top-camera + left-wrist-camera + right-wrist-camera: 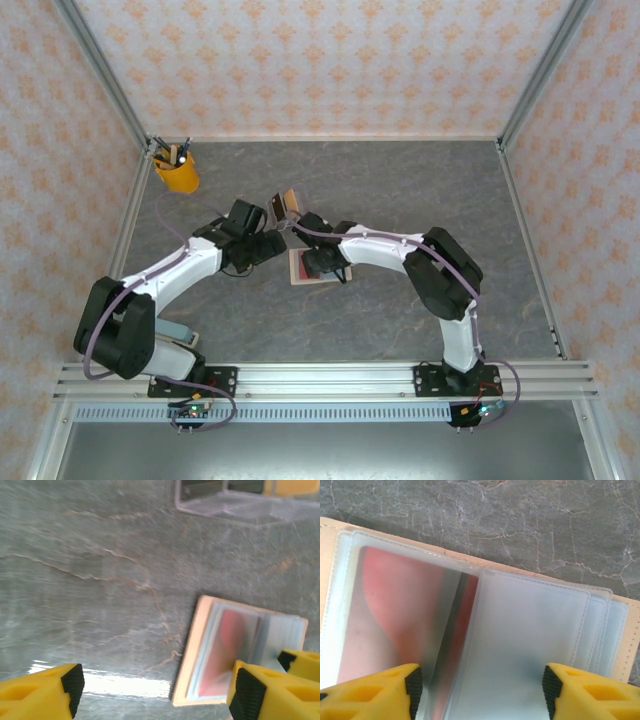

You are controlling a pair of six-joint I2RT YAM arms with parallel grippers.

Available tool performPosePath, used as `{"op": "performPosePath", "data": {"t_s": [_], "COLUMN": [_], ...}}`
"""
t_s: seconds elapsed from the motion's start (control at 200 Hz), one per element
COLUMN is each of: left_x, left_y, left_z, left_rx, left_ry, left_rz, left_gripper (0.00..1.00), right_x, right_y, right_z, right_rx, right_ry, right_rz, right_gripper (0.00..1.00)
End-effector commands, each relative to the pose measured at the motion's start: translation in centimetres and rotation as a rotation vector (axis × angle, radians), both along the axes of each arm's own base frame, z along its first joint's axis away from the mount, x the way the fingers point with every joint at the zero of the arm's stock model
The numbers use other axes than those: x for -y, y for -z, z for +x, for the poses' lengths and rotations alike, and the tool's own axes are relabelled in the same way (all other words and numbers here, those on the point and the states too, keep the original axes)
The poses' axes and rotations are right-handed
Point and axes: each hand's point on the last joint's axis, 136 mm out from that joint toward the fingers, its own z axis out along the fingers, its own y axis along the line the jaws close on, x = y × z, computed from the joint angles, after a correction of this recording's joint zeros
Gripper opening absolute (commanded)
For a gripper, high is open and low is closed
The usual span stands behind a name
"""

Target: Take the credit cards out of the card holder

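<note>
Above the open card holder (627, 640), tan-rimmed with frosted sleeves (530, 630) over a red credit card (395, 610), the right gripper (481, 685) hangs spread; the left gripper (159, 687), also spread, is just beside.

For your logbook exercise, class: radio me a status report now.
Left fingers open beside holder. Right fingers open over its sleeves. Red card in sleeve. Clear stand apart.

Card holder (196, 655) lying open on table (100, 580), red credit card (231, 640) showing through its sleeve. Left gripper (160, 690) hovering spread wide, beside holder's left edge. Acrylic stand (225, 504) sitting beyond holder.
</note>
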Motion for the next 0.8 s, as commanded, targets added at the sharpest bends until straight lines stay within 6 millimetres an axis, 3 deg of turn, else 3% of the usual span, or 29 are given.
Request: {"op": "performPosePath", "data": {"t_s": [0.0,0.15,0.325,0.475,0.791], "left_x": [2.4,4.2,5.3,6.6,7.4], "left_y": [0.2,0.9,1.3,1.9,2.9], "left_z": [0.5,0.8,1.4,1.9,2.7], "left_rx": [0.009,-0.006,-0.017,-0.023,-0.051], "left_ry": [0.045,0.086,0.12,0.149,0.164], "left_rz": [-0.067,-0.089,-0.084,-0.115,-0.12], "left_gripper": [0.73,0.54,0.41,0.32,0.19], "right_x": [2.4,2.6,2.8,2.9,3.1], "right_y": [2.0,2.3,2.3,2.4,2.6], "right_z": [-0.7,-0.9,-0.9,-0.9,-0.9], "right_rx": [-0.072,-0.098,-0.105,-0.108,-0.108], "right_ry": [0.036,0.049,0.057,0.06,0.065], "right_rz": [-0.046,-0.023,-0.016,-0.016,-0.026], "right_gripper": [0.61,0.58,0.57,0.55,0.54]}}
